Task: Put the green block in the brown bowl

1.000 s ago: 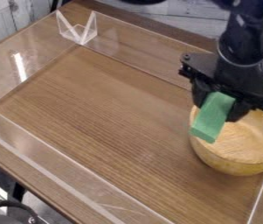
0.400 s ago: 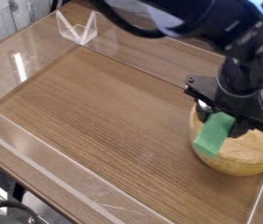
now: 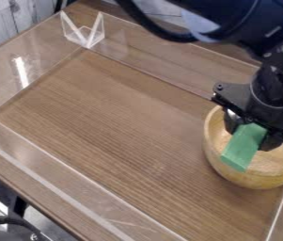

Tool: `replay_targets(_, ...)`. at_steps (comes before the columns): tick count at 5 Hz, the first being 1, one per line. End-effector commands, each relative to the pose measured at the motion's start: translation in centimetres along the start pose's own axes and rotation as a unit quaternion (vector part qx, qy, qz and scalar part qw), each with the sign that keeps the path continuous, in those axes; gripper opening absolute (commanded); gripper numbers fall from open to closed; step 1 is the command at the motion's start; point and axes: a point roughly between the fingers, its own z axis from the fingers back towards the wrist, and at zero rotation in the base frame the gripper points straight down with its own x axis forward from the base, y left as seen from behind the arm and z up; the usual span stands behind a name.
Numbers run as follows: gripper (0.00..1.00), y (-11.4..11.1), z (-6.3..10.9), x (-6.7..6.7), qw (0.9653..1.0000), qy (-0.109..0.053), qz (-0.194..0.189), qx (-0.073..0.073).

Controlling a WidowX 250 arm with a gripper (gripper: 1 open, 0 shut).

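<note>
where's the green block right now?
Camera view, right side: the green block hangs tilted in the gripper, over the inside of the brown bowl.

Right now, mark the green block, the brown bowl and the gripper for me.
green block (image 3: 245, 149), camera view, middle of its upper face.
brown bowl (image 3: 218, 160), camera view, left rim.
gripper (image 3: 252, 128), camera view, between the fingertips, at the block's top end.
</note>
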Motion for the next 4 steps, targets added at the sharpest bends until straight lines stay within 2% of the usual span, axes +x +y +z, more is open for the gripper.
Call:
replay_targets(1, 0.0, 0.2, 1.7, 0.6, 0.9993, -0.031, 0.009, -0.016)
replay_targets(2, 0.0, 0.1, 1.8, 0.2, 0.9991, -0.037, 0.008, -0.021)
replay_targets(4, 0.0, -1.5, 0.2, -0.1, 0.9979, -0.047, 0.044, -0.007)
